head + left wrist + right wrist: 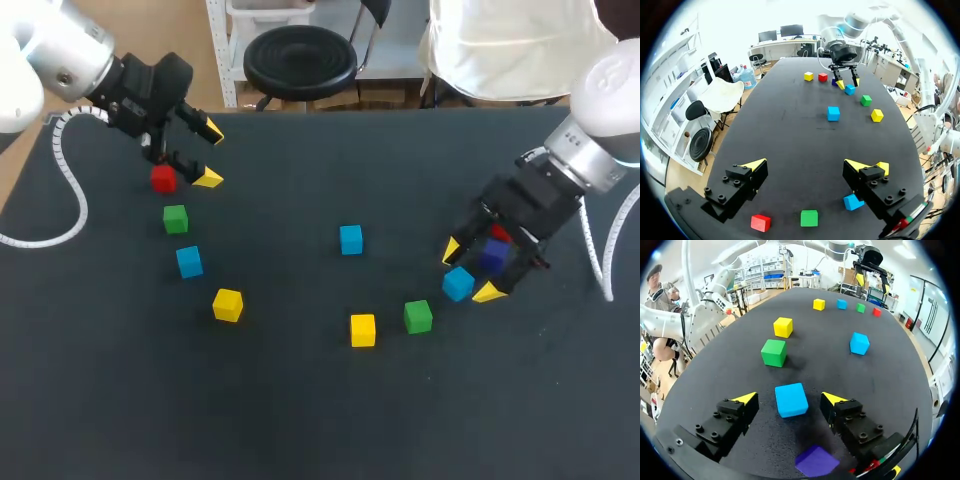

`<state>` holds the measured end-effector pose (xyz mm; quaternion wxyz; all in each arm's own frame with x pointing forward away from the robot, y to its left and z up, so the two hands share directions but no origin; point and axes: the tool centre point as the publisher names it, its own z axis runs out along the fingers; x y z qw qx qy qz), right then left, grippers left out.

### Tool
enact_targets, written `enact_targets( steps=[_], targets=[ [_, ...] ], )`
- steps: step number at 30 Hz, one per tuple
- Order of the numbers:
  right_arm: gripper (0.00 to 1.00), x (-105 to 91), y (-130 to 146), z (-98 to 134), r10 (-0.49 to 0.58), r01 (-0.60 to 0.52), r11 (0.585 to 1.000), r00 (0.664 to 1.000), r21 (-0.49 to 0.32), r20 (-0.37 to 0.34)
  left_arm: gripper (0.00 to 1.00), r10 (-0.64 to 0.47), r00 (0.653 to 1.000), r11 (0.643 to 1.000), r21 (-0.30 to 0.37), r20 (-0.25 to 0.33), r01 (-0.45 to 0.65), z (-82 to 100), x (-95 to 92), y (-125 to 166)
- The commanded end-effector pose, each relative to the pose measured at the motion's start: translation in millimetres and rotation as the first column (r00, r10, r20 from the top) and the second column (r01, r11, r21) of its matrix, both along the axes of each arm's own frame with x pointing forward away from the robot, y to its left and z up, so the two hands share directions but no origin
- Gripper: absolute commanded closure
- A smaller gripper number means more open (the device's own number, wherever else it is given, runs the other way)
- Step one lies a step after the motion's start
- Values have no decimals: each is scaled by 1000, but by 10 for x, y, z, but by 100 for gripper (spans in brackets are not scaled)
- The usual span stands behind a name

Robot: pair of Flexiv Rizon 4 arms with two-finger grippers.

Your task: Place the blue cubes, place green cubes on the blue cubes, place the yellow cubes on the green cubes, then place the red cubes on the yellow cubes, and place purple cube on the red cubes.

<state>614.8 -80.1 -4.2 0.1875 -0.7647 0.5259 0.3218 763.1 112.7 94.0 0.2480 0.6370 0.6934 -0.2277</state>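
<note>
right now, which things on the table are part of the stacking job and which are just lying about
Job: blue cubes, green cubes, yellow cubes, red cubes, purple cube under the right gripper.
Lying about: nothing else that I can see on the black table.

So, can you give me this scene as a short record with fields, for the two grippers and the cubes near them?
left gripper: open, empty, beside a red cube
right gripper: open, fingers either side of a blue cube, not touching it
purple cube: on the table, under the right gripper
middle blue cube: alone, between both arms
stacks: none visible yet
</note>
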Motion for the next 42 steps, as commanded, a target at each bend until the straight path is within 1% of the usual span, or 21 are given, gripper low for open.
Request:
enact_targets(
  steps=[1,2,3,4,5,9,13,15,16,20,21,23,24,27,30,31,33,35,36,39,42],
  targets=[
    [27,4,7,-32,0,0,1000,1000,8,1,0,2,1000,1000,0,2,-2,-1,-12,0],
    [31,4,10,-35,0,0,1000,1000,9,1,0,2,1000,1000,0,2,-2,-1,-12,0],
    [41,5,12,-37,0,0,1000,1000,10,2,0,2,1000,1000,0,2,-2,-1,-12,0],
    [47,6,13,-38,0,0,1000,1000,12,2,0,2,1000,1000,0,2,-2,-1,-12,0],
    [50,7,15,-40,1,-1,1000,1000,13,3,0,2,1000,1000,0,2,-2,-1,-12,0],
    [52,14,20,-52,-2,2,1000,1000,18,4,0,2,1000,1000,0,2,-2,-1,-12,0],
    [63,17,21,-56,-9,9,1000,1000,28,10,0,2,1000,1000,0,2,-2,-1,-12,0],
    [93,21,18,-40,-25,25,999,1000,33,12,0,2,1000,1000,0,2,-2,-1,-12,0],
    [100,23,19,-27,-44,44,999,999,31,10,0,2,1000,1000,0,2,-2,-1,-12,0],
    [100,30,23,59,-113,112,992,994,51,12,0,2,1000,1000,0,2,-2,-1,-12,0],
    [100,26,32,97,-120,119,992,993,52,20,0,2,1000,1000,0,2,-2,-1,-12,0],
    [100,22,56,170,-169,167,985,985,51,31,0,2,1000,1000,0,2,-2,-1,-12,0],
    [100,19,85,235,-164,163,986,986,20,36,0,2,1000,1000,0,2,-2,-1,-12,0],
    [100,20,153,378,-208,208,978,978,-1,36,0,2,1000,1000,0,2,-2,-1,-12,0],
    [100,33,230,496,-294,294,956,956,6,18,0,2,1000,1000,0,2,-2,-1,-12,0],
    [100,39,262,531,-305,305,952,952,5,15,0,2,1000,1000,0,2,-2,-1,-12,0],
    [100,52,319,576,-343,343,939,939,-24,14,0,2,1000,1000,0,2,-2,-1,-12,0],
    [100,69,370,632,-374,374,927,927,-9,1,0,2,1000,1000,0,2,-2,-1,-12,0],
    [100,78,384,651,-392,392,920,920,-14,0,0,2,1000,1000,0,2,-2,-1,-12,0],
    [100,124,436,673,-423,422,906,906,-32,-18,0,2,1000,1000,0,2,-2,-1,-12,0],
    [100,179,480,654,-438,438,899,897,-21,-58,0,2,1000,1000,0,2,-2,-1,-12,0]
  ],
)
